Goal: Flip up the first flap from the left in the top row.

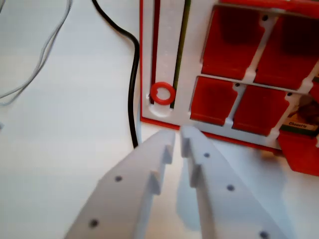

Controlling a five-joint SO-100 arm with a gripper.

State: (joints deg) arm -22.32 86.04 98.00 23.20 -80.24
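A red-framed game board (196, 55) with a white face fills the upper right of the wrist view. Several red flaps lie flat on it in two rows, the closest ones being a lower-left flap (213, 102) and its neighbour (259, 112). Above them sit two larger-looking flaps (229, 42). At the wrist view's right edge a picture card (302, 115) shows where a flap stands differently. A red ring (162, 93) sits at the near end of a slot. My white gripper (178, 137) is shut, empty, its tips just short of the board's near edge.
A black cable (133, 74) runs down along the board's left side and passes behind my left finger. Thin white wires (45, 55) curve across the pale table at the upper left. A red piece (301, 154) juts out at the lower right.
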